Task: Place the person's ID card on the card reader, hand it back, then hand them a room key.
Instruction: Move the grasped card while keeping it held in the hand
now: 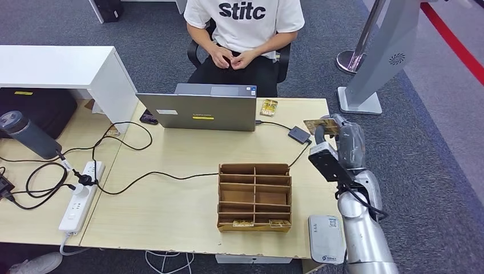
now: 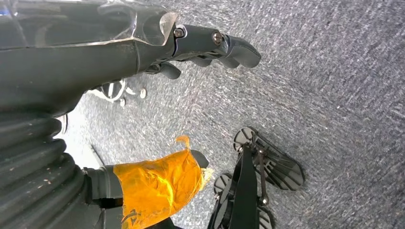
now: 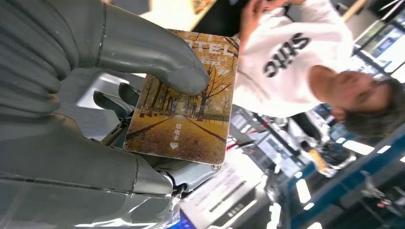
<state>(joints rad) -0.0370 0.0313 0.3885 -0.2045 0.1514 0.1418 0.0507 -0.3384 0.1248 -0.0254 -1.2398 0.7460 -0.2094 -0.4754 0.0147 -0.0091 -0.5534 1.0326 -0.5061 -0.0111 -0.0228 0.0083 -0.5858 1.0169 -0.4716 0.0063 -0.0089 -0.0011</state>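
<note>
My right hand point(image 1: 341, 136) is raised over the table's right side and pinches a room key card point(image 1: 321, 125) with an autumn-tree picture; in the right wrist view the thumb point(image 3: 157, 57) presses on that room key card point(image 3: 186, 109). The card points toward the seated person point(image 1: 244, 28), whose hands rest together in their lap. A second card point(image 1: 269, 107) lies on the table beside the laptop. The white card reader point(image 1: 326, 238) sits at the table's near right corner. My left hand point(image 2: 191, 47) hangs over the carpet with fingers apart, holding nothing.
A cardboard compartment box point(image 1: 254, 196) with cards in its front slots stands mid-table. A grey laptop point(image 1: 202, 107) faces the person, cabled to a small dark adapter point(image 1: 298, 135). A power strip point(image 1: 81, 196), cables and a grey bottle point(image 1: 28, 134) lie at the left.
</note>
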